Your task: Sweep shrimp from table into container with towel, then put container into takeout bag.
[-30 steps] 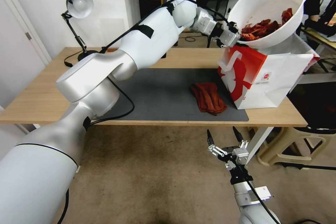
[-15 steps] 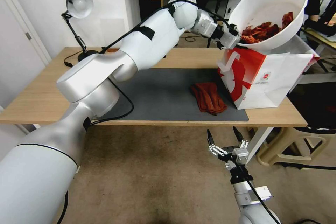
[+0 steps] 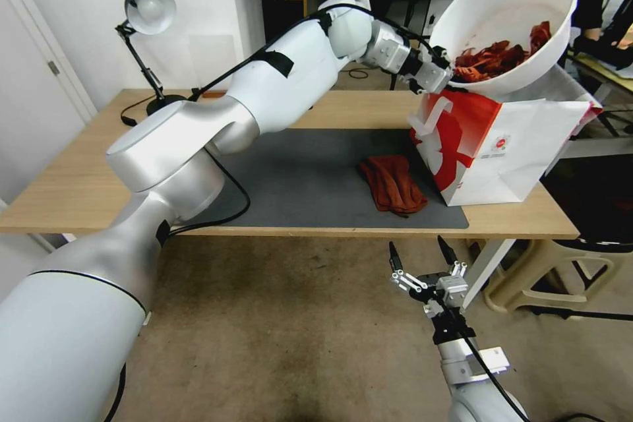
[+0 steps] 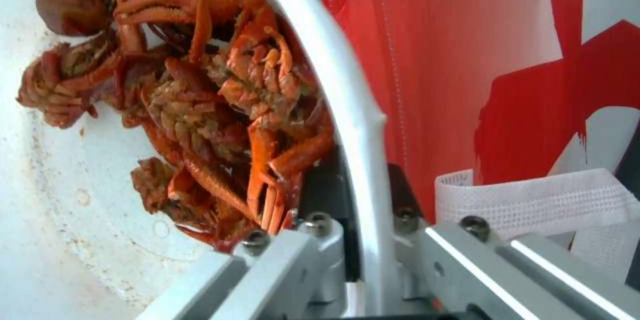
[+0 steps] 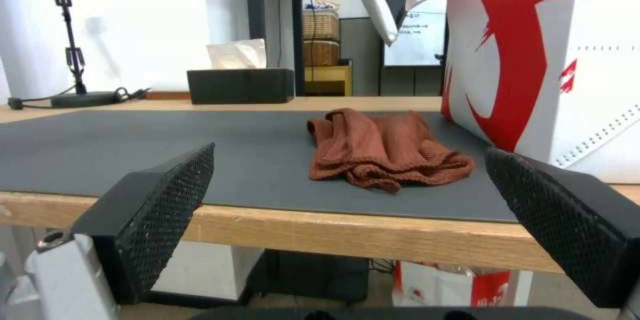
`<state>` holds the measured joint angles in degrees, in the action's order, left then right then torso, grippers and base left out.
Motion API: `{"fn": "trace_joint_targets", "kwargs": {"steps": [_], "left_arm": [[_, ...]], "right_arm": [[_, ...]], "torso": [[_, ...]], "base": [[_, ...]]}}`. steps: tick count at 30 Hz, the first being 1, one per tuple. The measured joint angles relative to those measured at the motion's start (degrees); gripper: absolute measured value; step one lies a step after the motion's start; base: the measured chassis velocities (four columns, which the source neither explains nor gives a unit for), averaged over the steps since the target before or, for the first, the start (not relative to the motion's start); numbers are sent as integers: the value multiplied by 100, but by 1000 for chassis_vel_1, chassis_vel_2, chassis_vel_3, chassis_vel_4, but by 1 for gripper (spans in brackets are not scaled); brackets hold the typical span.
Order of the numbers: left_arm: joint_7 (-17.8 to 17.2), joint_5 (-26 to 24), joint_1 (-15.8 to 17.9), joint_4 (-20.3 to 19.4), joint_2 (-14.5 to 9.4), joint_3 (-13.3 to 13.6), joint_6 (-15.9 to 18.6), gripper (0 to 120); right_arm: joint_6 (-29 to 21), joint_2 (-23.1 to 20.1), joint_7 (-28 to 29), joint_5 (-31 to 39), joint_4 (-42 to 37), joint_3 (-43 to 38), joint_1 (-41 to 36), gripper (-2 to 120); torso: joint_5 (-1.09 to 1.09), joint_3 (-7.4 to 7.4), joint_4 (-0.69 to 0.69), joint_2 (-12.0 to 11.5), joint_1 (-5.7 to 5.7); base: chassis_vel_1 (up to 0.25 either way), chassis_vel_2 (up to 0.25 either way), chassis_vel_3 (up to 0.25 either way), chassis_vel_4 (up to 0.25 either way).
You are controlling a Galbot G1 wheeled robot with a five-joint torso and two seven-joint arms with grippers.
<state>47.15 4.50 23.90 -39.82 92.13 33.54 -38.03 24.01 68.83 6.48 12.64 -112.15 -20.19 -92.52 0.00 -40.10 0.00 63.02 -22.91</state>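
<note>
Shrimp (image 3: 496, 57), bright red-orange and leggy, are riding in the big round white plastic container (image 3: 508, 26), and that bowl is hanging tilted right above the mouth of the boxy red-and-white paper takeout bag (image 3: 491, 148). From the head view, the left gripper (image 3: 440, 76) is pinching the bowl's near rim, arm stretching across the long light wooden table (image 3: 79, 191). So I'm judging the sweeping is done and the bagging step is in hand. The next move calls for levelling the bowl and lowering it squarely between the bag's walls; tilted like this, the heap could spill. The rust-red soft towel (image 3: 391, 184) is lying crumpled on the dark grey mat (image 3: 303, 178), just beside the bag. The right gripper (image 3: 423, 257) is idling below the table edge, fingers spread wide.

Over to the left wrist view: the metal jaws are clamping the smooth rolled rim (image 4: 347, 110), shrimp (image 4: 200, 100) piling against the inner wall, the bag's glossy red panel (image 4: 427, 60) and woven white handle (image 4: 533, 200) close alongside.

Right wrist view now: 2 textured black pads (image 5: 160, 210) are standing well apart, framing the wrinkled towel (image 5: 383, 152) and the bag (image 5: 567, 60). A black tissue box (image 5: 240, 85) is sitting at the far edge.
</note>
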Motion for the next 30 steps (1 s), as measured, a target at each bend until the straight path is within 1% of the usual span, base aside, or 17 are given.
{"fn": "trace_joint_targets", "kwargs": {"steps": [1, 2, 5, 6, 9, 10, 13, 14, 17, 20, 21, 22, 23, 25, 26, 27, 30], "left_arm": [[-23, 5, 4, 2, 0, 4, 6, 10], [-23, 5, 4, 2, 0, 4, 6, 10], [-178, 7, 16, 6, 0, 14, 17, 23], [-178, 7, 16, 6, 0, 14, 17, 23], [-340, -4, 43, 16, 0, 19, 19, 40], [-340, -4, 43, 16, 0, 19, 19, 40], [-581, -29, 46, 27, 0, 18, 18, 51], [-581, -29, 46, 27, 0, 18, 18, 51], [-781, -129, 4, 35, 0, 11, 8, 68], [-896, -176, -29, 36, 0, 3, 7, 77], [-1041, -222, -51, 37, 0, -3, 11, 84], [-1187, -271, -65, 49, 0, -5, 19, 86], [-1187, -271, -65, 49, 0, -5, 19, 86], [-1462, -479, -82, 62, -1, 8, 78, 96], [-1617, -578, -84, 57, -1, 45, 123, 98], [-1617, -578, -84, 57, -1, 45, 123, 98], [-2377, -1136, -98, 2, 1, 262, 392, 100]], "right_arm": [[-2, -4, 2, 4, 5, 8, 12, 100], [-2, -4, 2, 4, 5, 8, 12, 100], [-17, -12, 4, 21, 13, 20, 34, 100], [-17, -12, 4, 21, 13, 20, 34, 100], [-28, -20, 4, 33, 19, 34, 47, 100], [-28, -20, 4, 33, 19, 34, 47, 100], [-44, -17, 5, 40, 22, 50, 63, 100], [-44, -17, 5, 40, 22, 50, 63, 100], [-51, 1, 6, 40, 32, 75, 76, 100], [-54, 9, 6, 40, 33, 84, 77, 100], [-56, 11, 6, 40, 34, 84, 78, 100], [-57, 11, 7, 40, 33, 84, 78, 100], [-57, 11, 7, 40, 33, 84, 78, 100], [-60, 6, 8, 41, 33, 83, 76, 100], [-61, 4, 8, 41, 32, 81, 75, 100], [-61, 4, 8, 41, 32, 81, 75, 100], [-62, -4, 11, 47, 21, 73, 65, 100]], "torso": [[0, 0, 0, 0, 0], [0, 0, 0, 0, 0], [0, 0, 0, 0, 0], [0, 0, 0, 0, 0], [0, 0, 0, 0, 0], [0, 0, 0, 0, 0], [0, 0, 0, 0, 0], [0, 0, 0, 0, 0], [0, 0, 0, 0, 0], [0, 0, 0, 0, 0], [0, 0, 0, 0, 0], [0, 0, 0, 0, 0], [0, 0, 0, 0, 0], [0, 0, 1, 0, 0], [0, 0, 1, 0, 0], [0, 0, 1, 0, 0], [0, 0, -1, 0, 0]], "base": [[0, 0, 0, 0], [0, 0, 0, 0], [0, 0, 0, 0], [0, 0, 0, 0], [0, 0, 0, 0], [0, 0, 0, 0], [0, 0, 0, 0], [0, 0, 0, 0], [0, 0, 0, 0], [0, 0, 0, 0], [0, 0, 0, 0], [0, 0, 0, 0], [0, 0, 0, 0], [0, 0, 0, 0], [0, 0, 0, 0], [0, 0, 0, 0], [0, 0, 0, 0]]}}
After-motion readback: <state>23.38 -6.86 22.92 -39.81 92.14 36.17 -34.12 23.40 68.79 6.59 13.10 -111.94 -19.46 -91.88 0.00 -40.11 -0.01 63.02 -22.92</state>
